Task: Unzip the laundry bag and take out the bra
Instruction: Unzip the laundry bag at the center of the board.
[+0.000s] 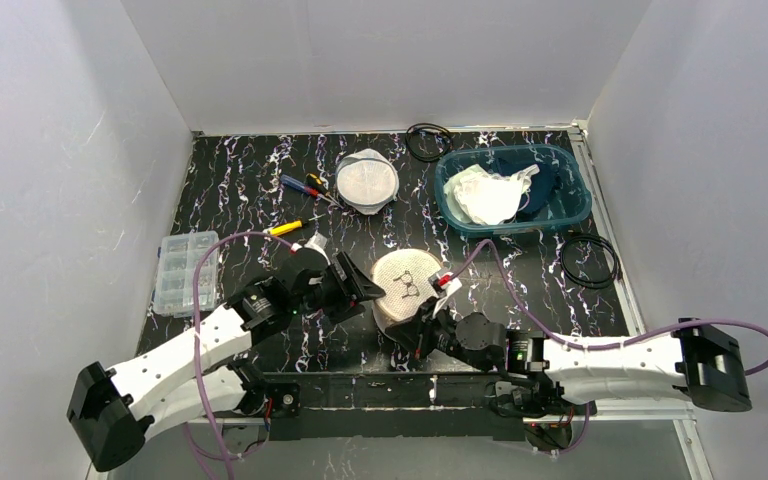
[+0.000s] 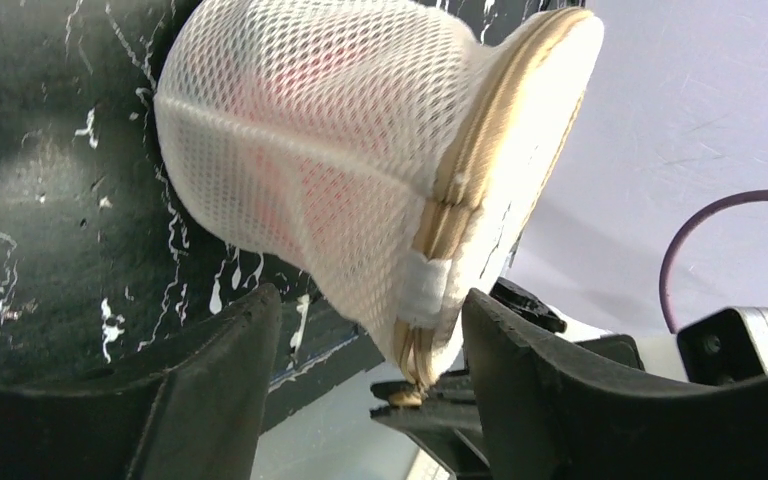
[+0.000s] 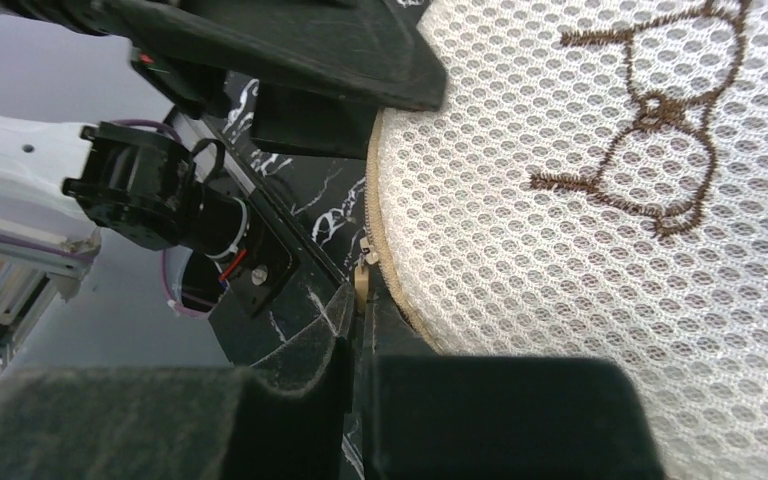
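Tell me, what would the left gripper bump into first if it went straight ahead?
The mesh laundry bag. Its zippered rim sits between the left gripper's open fingers, so going straight on would probably push into the netting first, though how close it is I cannot tell.

There are two mesh laundry bags, two black cable loops, one teal bin and one clear compartment box.

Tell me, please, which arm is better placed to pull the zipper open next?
Right. The right fingers are shut on the zipper pull at the laundry bag's seam; the left fingers stand open astride the bag's rim, probably better for bracing it.
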You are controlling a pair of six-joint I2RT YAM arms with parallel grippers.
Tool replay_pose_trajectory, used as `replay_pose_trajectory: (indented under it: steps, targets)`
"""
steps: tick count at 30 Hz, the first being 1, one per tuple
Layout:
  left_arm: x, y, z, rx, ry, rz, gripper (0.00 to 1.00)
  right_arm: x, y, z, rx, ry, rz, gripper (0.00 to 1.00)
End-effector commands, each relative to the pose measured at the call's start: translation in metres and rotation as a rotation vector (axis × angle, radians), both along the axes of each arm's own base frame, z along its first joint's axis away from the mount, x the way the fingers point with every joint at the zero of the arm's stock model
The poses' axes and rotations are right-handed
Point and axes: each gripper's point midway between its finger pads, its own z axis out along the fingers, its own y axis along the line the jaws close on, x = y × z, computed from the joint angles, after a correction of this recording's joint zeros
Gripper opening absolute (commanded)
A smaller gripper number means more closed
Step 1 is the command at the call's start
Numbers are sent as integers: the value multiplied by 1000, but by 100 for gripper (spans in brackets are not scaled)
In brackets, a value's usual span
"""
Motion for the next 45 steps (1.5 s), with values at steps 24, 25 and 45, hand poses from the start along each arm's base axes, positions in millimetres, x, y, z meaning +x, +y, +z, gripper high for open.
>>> replay_pose_trajectory:
  steps: [24, 25, 45]
  targets:
    - [33, 1, 32, 114, -243, -28, 0, 18, -62, 17, -79, -37, -155, 1]
    - [33, 2, 35, 120, -253, -38, 0, 19, -66, 18, -87, -45, -163, 1]
    - [41, 8, 19, 192, -263, -381, 0, -4, -9, 16, -110, -101, 63, 1]
